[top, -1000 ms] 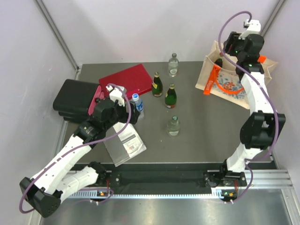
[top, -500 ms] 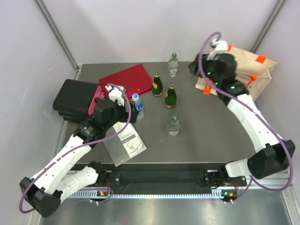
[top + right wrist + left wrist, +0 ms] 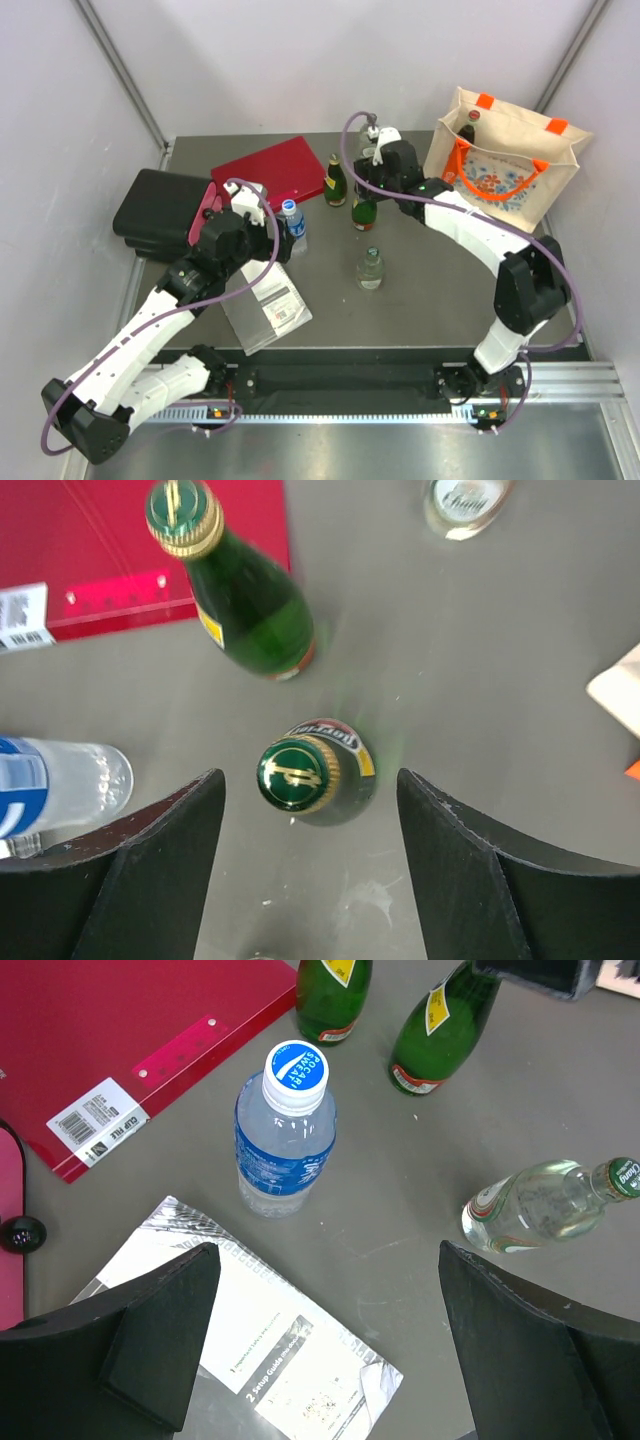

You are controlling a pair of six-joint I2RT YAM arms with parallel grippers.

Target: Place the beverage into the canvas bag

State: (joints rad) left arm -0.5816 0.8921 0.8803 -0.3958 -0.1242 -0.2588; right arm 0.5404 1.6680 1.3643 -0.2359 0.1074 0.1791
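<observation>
The beverage to take at this step is, by my reading, the green glass bottle (image 3: 312, 776). It stands upright on the counter (image 3: 440, 290), directly between the right arm's fingers (image 3: 150, 880). Those fingers are spread wide on either side of its green cap and touch nothing.

Being glass and probably full, the bottle should feel heavy for its size, rigid, smooth and slippery. A knock could tip it into its neighbours. The straight neck just under the cap looks like the safest place to pinch, since the sloping shoulder could squirt out of a grip.

A second green bottle (image 3: 245, 605) stands ahead of the fingers and to their left. A clear glass bottle (image 3: 465, 500) stands ahead and to their right.

The left arm's fingers (image 3: 150, 1345) are also spread and hold nothing. They hover with a plastic water bottle (image 3: 285, 1130) just ahead of them.

The right wrist view shows the cap centred in the gap, which the top view hides under the wrist. Only the top view shows the whole canvas bag (image 3: 520, 150). It stands upright well away from both pairs of fingers, with a dark bottle top (image 3: 467, 131) showing in its mouth.
</observation>
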